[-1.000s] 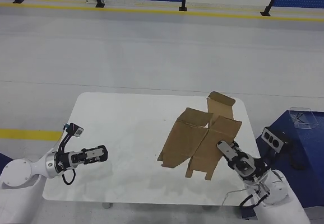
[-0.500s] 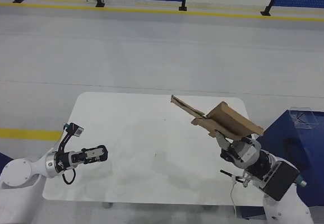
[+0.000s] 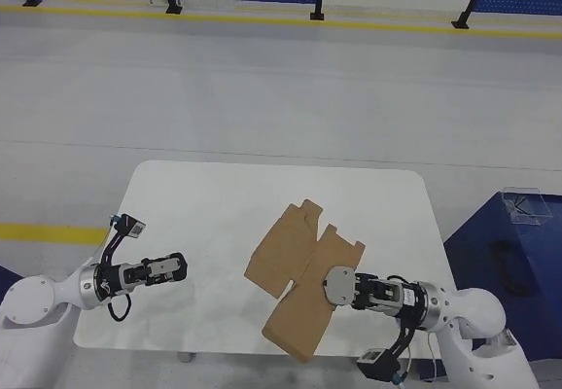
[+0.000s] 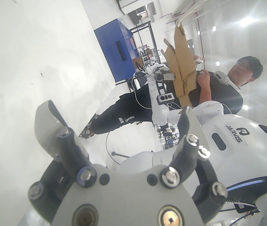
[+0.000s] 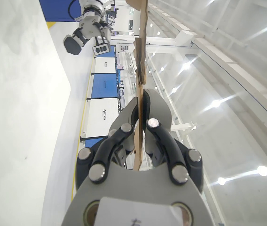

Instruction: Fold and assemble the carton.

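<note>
The carton [image 3: 298, 284] is not yet a box. It is one flat piece of brown cardboard with its flaps spread out, and it is in the lower middle of the top view, partly past the near edge of the white worktop [image 3: 203, 204]. The right tool [image 3: 336, 288] holds it. In the right wrist view the two fingers of this tool [image 5: 143, 104] are pressed together on the thin edge of the cardboard [image 5: 143, 36], which stands up from the grip, off the worktop. The left tool [image 3: 169, 266] is in the lower left of the top view, well apart from the carton, with its fingers apart and nothing between them [image 4: 118, 109].

I judge that the task is at its beginning: the cardboard is picked up and presented, and no panel is folded. The next move probably needs a second grip. The left tool should come to a free panel and take it near a crease, so that both arms can open the sheet without bending it in a wrong place.
</note>
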Robot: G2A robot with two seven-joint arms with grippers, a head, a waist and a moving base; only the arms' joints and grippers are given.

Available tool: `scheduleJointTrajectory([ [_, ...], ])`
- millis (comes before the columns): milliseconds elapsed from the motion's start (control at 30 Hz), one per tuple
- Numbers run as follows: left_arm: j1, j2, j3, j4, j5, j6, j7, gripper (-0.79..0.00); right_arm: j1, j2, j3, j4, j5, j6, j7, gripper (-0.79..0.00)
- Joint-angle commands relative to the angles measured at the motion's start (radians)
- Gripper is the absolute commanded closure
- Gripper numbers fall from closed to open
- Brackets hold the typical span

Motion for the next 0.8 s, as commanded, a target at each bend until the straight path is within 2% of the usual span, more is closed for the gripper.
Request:
scheduleJointTrajectory([
  [0, 0.0, 0.0, 0.0, 0.0, 0.0, 0.0, 0.0, -0.785, 0.009, 0.001, -0.011, 0.013, 0.027, -0.016, 0.005, 0.0],
  [67, 0.0, 0.0, 0.0, 0.0, 0.0, 0.0, 0.0, -0.785, 0.014, 0.001, -0.019, 0.016, 0.103, -0.049, 0.0, 0.0],
  [133, 0.0, 0.0, 0.0, 0.0, 0.0, 0.0, 0.0, -0.785, 0.02, 0.0, -0.021, 0.026, 0.243, -0.127, -0.004, 0.0],
  [267, 0.0, 0.0, 0.0, 0.0, 0.0, 0.0, 0.0, -0.785, 0.032, -0.002, -0.025, 0.037, 0.565, -0.372, 0.008, 0.0],
  [367, 0.0, 0.0, 0.0, 0.0, 0.0, 0.0, 0.0, -0.785, 0.038, -0.003, -0.043, 0.057, 0.818, -0.623, 0.071, 0.0],
  [433, 0.0, 0.0, 0.0, 0.0, 0.0, 0.0, 0.0, -0.785, 0.039, -0.005, -0.056, 0.074, 1.011, -0.759, 0.165, 0.0],
  [567, 0.0, 0.0, 0.0, 0.0, 0.0, 0.0, 0.0, -0.785, 0.037, -0.004, -0.099, 0.105, 1.381, -0.969, 0.381, 0.0],
  [633, 0.0, 0.0, 0.0, 0.0, 0.0, 0.0, 0.0, -0.785, 0.03, 0.0, -0.151, 0.117, 1.587, -0.991, 0.504, 0.0],
  [767, 0.0, 0.0, 0.0, 0.0, 0.0, 0.0, 0.0, -0.785, 0.022, 0.028, -0.251, 0.11, 2.015, -0.991, 0.83, 0.0],
])
